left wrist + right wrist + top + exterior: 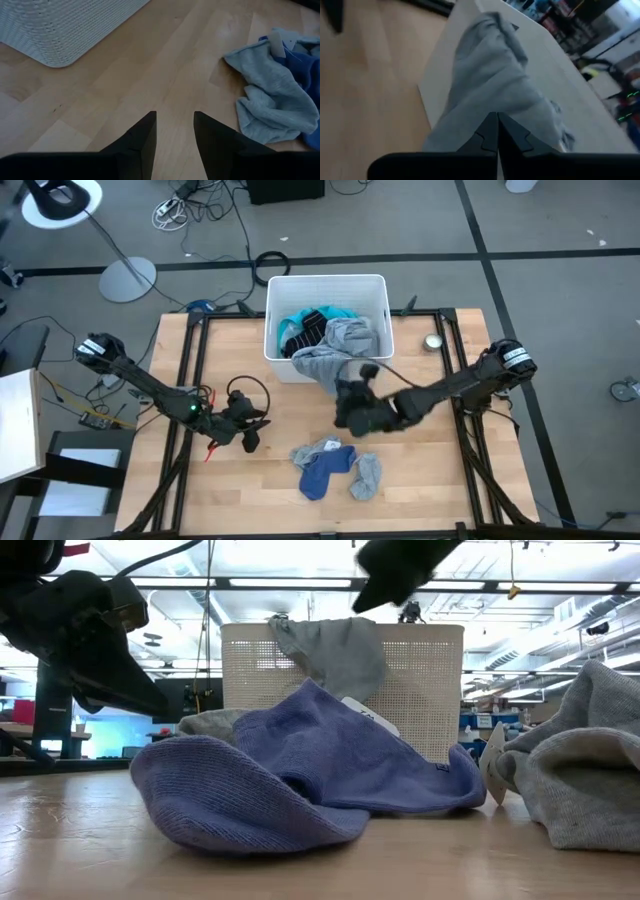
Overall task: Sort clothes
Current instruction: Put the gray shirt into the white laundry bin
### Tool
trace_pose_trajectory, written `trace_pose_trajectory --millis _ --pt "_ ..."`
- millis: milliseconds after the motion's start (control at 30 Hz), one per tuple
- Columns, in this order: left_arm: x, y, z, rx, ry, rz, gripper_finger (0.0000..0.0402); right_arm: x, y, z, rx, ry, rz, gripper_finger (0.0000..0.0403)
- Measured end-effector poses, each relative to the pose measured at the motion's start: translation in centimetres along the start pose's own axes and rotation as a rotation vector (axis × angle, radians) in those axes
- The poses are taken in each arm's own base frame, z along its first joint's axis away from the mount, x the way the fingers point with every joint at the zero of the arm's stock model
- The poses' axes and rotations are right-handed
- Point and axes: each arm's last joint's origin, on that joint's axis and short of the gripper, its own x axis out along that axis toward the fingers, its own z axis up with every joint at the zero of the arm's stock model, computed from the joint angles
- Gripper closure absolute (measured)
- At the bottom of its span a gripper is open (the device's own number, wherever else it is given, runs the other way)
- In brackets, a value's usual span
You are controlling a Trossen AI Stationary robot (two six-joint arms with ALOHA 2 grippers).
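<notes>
The left gripper (250, 432) hovers low over the bare wood at the left of the table (420, 470), its two dark wedge-shaped fingers (142, 137) spread with a gap between them and nothing in it.

Right of it, near the front middle of the table, lies a small heap of socks. One blue sock (322, 470), thick ribbed knit, lies with its long axis running from the front left toward the back right. Two grey socks show: a pale one (312, 450) touching the blue sock's back-left edge, and one (366, 475) just beside it on the right, lying roughly front to back.

Behind the heap stands one white bin (375, 285), rectangular, with finely perforated plastic walls. Inside it are a turquoise piece (300, 317) and a black piece (308, 332) with white marks, both crumpled.

A grey shirt (340, 345), soft and rumpled, hangs over the bin's front rim, drawn out from the bin toward the front of the table. The right gripper (352, 405) is pressed together with nothing in it, just in front of the bin.
</notes>
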Motion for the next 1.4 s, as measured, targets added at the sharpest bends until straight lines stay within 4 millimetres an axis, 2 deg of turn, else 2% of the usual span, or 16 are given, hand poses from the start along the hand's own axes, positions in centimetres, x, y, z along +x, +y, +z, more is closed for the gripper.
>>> trace_pose_trajectory --millis 133,300,400,500,667,800,967,1233,1400 --pt "0.0 0.0 0.0 0.002 0.0 0.0 0.0265 -1.6 1.1 -1.2 -0.082 0.035 0.061 0.0401" --pt "0.0 0.0 0.0 -0.002 -0.001 -0.001 0.0265 -1.3 1.3 -2.4 -0.096 0.12 0.177 0.0376" --pt "0.0 0.0 0.0 -0.011 -0.004 -0.004 0.0265 -1.1 1.4 -2.6 -0.151 0.142 0.306 0.0348" --pt "0.0 -0.1 0.1 -0.015 -0.01 -0.01 0.0265 -0.9 1.4 -2.6 -0.207 0.139 0.318 0.0315" --pt "0.0 -0.2 0.2 -0.018 -0.014 -0.014 0.0265 -0.5 1.2 -2.6 -0.456 0.107 0.327 0.0266" --pt "0.0 -0.2 0.2 -0.017 -0.014 -0.014 0.0265 0.0 0.9 -2.6 -0.695 0.08 0.333 0.0242" --pt "0.0 -0.2 0.2 -0.017 -0.014 -0.014 0.0265 1.5 0.0 -2.5 -0.893 0.061 0.328 0.0235" --pt "0.0 -0.2 0.2 -0.017 -0.014 -0.014 0.0265 4.2 -1.8 -2.3 -1.051 0.062 0.302 0.0238" --pt "0.0 -0.2 0.2 -0.017 -0.014 -0.014 0.0265 5.0 -2.5 -2.0 -1.178 0.062 0.225 0.0244"
